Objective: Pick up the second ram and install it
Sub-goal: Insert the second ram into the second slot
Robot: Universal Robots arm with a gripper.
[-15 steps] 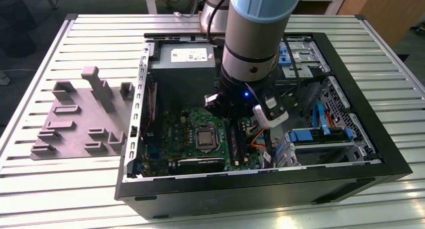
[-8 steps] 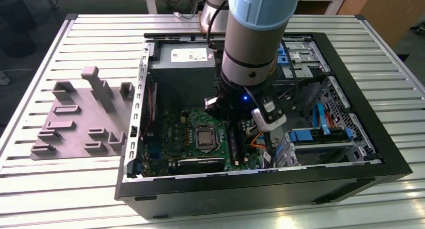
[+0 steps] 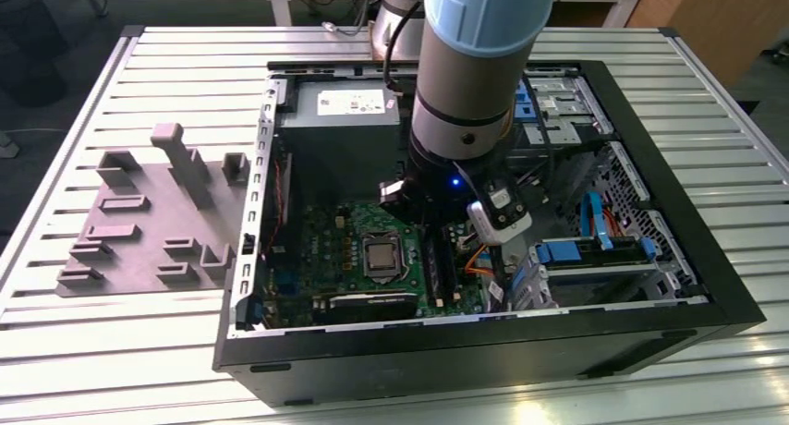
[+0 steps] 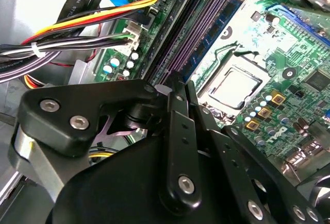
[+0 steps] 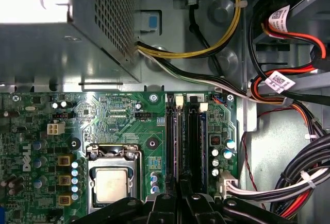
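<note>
Black jaws (image 4: 178, 87) closed together over motherboard (image 5: 124, 126) memory slots (image 5: 181, 141), second ram (image 5: 203, 136) seated upright in slot.

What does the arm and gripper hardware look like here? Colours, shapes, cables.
The thick cylindrical arm has a pale blue cap over a grey metal body ringed by a dark band. A black cable runs down beside it. Near the wrist sit a small blue light and a white-and-black module. The matte black gripper has flat linkage bars joined by silver screw heads.
</note>
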